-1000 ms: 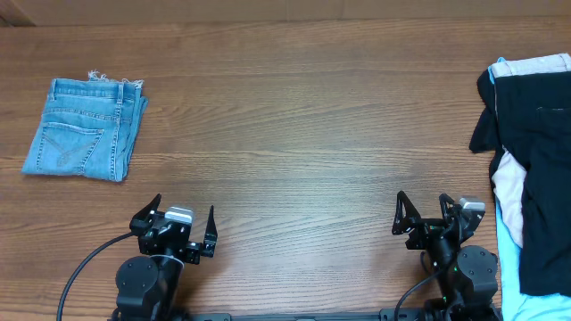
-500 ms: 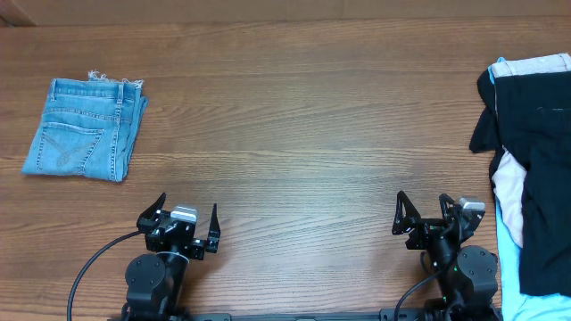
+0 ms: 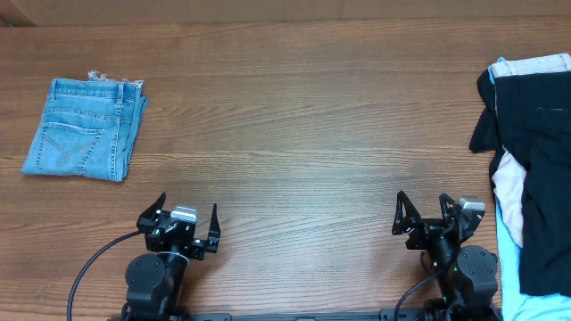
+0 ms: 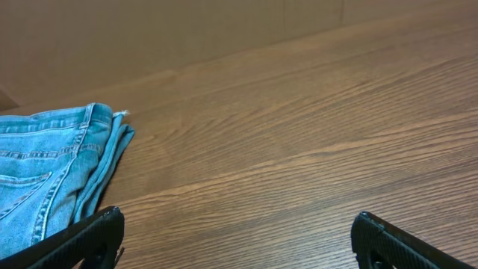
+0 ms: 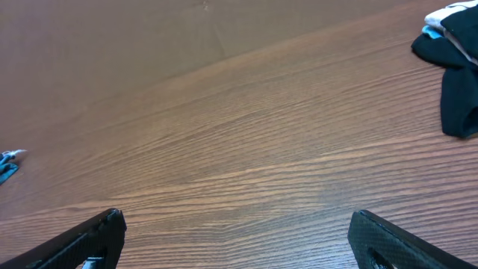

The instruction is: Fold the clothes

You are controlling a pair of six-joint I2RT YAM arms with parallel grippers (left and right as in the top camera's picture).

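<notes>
Okay, I see the jeans (image 3: 85, 129) folded into a compact bundle at about ten o'clock on the table (image 3: 303, 134), frayed hems toward the far edge. My left gripper (image 3: 186, 209) and right gripper (image 3: 421, 203) sit at seven and five — both spread wide, holding nothing. A dark clothes pile (image 3: 535, 160) lies at three.

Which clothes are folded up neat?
The blue jeans on the left, a tidy flat bundle. The black and white clothes on the right lie in a messy heap.
</notes>
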